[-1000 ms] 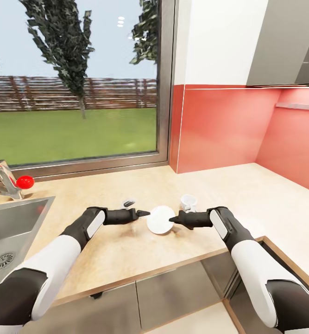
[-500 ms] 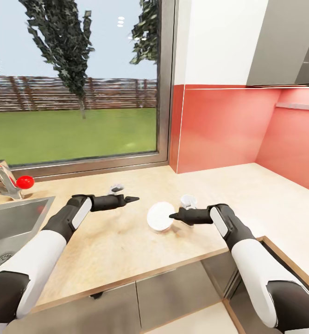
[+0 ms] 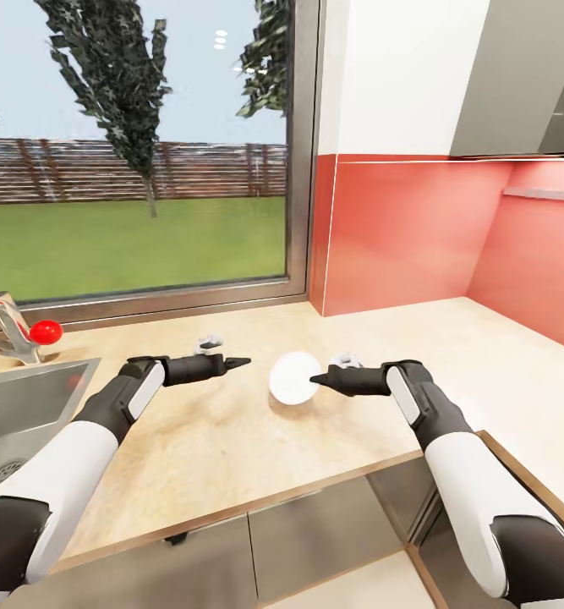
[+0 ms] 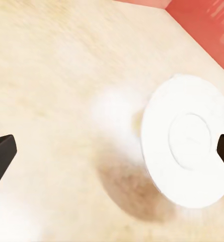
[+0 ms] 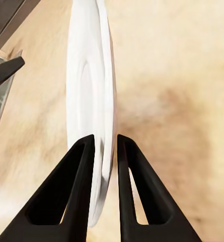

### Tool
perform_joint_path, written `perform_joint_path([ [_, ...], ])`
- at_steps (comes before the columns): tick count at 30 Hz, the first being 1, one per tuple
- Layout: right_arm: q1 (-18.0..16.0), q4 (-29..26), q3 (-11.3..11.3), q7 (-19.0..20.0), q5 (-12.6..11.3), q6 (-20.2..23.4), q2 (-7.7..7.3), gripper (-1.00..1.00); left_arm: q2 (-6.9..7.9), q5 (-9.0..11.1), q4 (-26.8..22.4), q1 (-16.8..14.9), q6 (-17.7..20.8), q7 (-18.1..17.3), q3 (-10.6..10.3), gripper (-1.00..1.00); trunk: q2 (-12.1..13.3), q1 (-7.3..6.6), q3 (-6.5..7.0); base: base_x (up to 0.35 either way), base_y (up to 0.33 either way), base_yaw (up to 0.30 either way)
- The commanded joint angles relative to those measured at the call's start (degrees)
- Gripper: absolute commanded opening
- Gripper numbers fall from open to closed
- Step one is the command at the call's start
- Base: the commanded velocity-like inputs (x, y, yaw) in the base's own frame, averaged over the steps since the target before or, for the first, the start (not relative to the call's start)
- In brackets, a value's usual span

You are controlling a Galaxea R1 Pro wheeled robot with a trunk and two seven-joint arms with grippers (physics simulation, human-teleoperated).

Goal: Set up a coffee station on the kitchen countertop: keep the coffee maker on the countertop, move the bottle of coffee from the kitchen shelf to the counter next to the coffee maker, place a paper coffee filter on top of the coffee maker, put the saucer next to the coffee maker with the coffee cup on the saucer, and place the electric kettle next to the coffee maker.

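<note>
Saucer (image 3: 292, 378): white, held on edge above the countertop (image 3: 231, 431), its rim pinched between the closed fingers of the right gripper (image 3: 314, 380). Right arm reaches in level from the right. Cup (image 3: 344, 361): white, on the countertop behind the right gripper. Left gripper (image 3: 246, 362): level, well clear of the saucer, fingers spread apart. Sink (image 3: 19, 414): at far left.

Both arms are reaching forward over the bench, forearms angled inward so the claws point toward each other. The right claw (image 3: 315, 380) is pinching the saucer (image 3: 292, 377) by its rim between both fingers (image 5: 81, 181). The left claw (image 3: 241, 362) is hanging apart from it, its fingers spread wide.
</note>
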Motion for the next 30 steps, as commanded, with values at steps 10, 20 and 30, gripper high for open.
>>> perform_joint_path([
  [10,-0.05,-0.09,-0.22,0.24,-0.10,0.31,-0.01,-1.00,0.13,0.49,0.08,-0.05,0.38,0.19,-0.19,1.00,-0.05,0.00,0.52,-0.125,-0.027,0.001],
  [20,-0.05,-0.09,-0.22,0.23,-0.10,0.30,-0.04,-1.00,0.86,0.54,0.13,0.03,0.38,0.17,-0.19,1.00,-0.05,0.00,1.37,-0.319,-0.062,0.117],
  [30,-0.05,-0.09,-0.24,0.23,-0.10,0.30,-0.02,-1.00,0.94,0.56,0.16,0.04,0.38,0.19,-0.19,1.00,-0.05,0.00,1.78,-0.335,-0.127,0.277],
])
